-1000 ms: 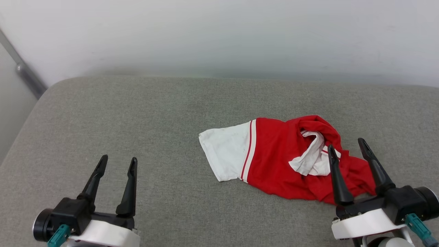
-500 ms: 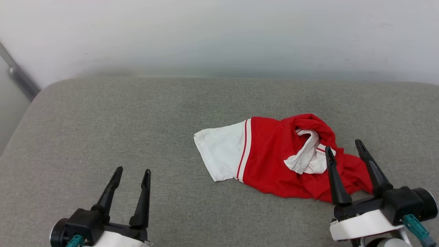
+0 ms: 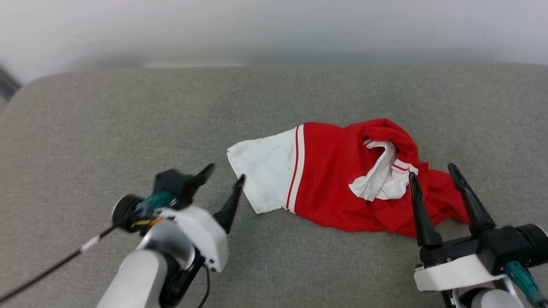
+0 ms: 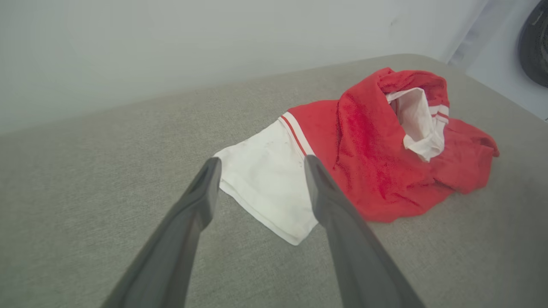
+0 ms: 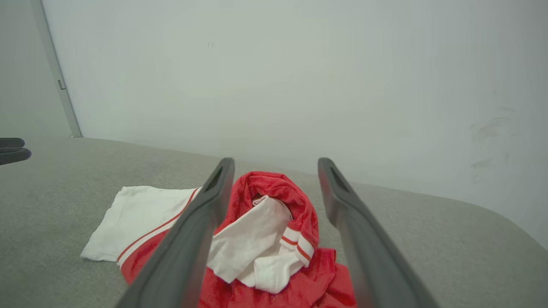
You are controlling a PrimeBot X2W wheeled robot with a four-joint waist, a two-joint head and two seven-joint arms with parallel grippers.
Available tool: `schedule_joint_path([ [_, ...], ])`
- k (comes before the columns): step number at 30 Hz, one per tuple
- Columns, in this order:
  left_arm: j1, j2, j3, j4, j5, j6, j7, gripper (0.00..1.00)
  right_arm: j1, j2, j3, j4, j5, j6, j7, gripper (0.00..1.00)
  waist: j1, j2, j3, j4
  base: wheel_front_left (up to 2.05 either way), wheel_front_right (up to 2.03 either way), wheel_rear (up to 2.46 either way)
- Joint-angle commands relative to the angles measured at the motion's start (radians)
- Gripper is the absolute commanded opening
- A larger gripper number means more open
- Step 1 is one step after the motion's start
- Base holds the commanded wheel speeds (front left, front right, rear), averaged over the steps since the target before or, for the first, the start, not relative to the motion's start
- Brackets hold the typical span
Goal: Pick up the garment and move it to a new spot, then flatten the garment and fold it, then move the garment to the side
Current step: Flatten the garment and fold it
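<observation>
Grey cushion (image 3: 85,128) under a pale wall (image 3: 257,25) carries the garment (image 3: 334,179), crumpled right of centre with one white sleeve (image 3: 265,171) spread flat. Since a second ago your left gripper (image 3: 226,172) has swung in from the lower left, jaws wide, one fingertip just beside that sleeve, while your right gripper (image 3: 431,171), equally wide and empty, stays at the garment's near right edge. Your left wrist view adds a dark round shape (image 4: 535,42) beyond the cushion, the right wrist view a pale upright strip (image 5: 55,72) on the wall.
</observation>
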Motion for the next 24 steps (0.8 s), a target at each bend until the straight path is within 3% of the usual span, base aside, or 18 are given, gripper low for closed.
schedule_joint_path([
  [1, -0.035, 0.006, -0.02, 0.002, -0.014, -0.001, 0.038, 1.0, -0.019, 0.001, -0.001, -0.006, -0.004, -0.001, -0.002, 1.0, 0.0, 0.0, 0.036, -0.012, 0.0, 0.0, 0.0],
  [6, -0.161, 0.05, -0.137, 0.018, -0.09, -0.001, 0.264, 1.0, -0.041, 0.001, 0.001, -0.015, -0.006, -0.001, -0.002, 1.0, 0.0, 0.0, 0.09, -0.035, 0.0, 0.0, 0.0],
  [10, -0.228, 0.062, -0.196, 0.056, -0.13, -0.001, 0.381, 1.0, -0.054, 0.001, 0.007, -0.019, -0.005, -0.001, -0.002, 1.0, 0.0, 0.0, 0.133, -0.051, 0.0, 0.0, 0.0],
  [15, -0.288, 0.076, -0.257, 0.127, -0.135, -0.001, 0.457, 1.0, -0.068, 0.001, 0.006, -0.025, -0.002, -0.001, -0.002, 1.0, 0.0, 0.0, 0.178, -0.062, 0.0, 0.0, 0.0],
  [22, -0.324, 0.101, -0.34, 0.243, -0.135, 0.0, 0.478, 1.0, -0.078, 0.001, 0.001, -0.031, -0.003, -0.001, -0.002, 1.0, 0.0, 0.0, 0.213, -0.065, 0.0, 0.0, 0.0],
  [23, -0.327, 0.104, -0.35, 0.259, -0.136, 0.001, 0.479, 0.31, -0.08, 0.001, 0.0, -0.031, -0.004, -0.001, -0.002, 1.0, 0.0, 0.0, 0.215, -0.064, 0.0, 0.0, 0.0],
  [24, -0.327, 0.104, -0.361, 0.27, -0.146, 0.0, 0.482, 0.0, -0.081, 0.001, -0.001, -0.031, -0.005, -0.001, -0.002, 1.0, 0.0, 0.0, 0.217, -0.063, 0.0, 0.0, 0.0],
])
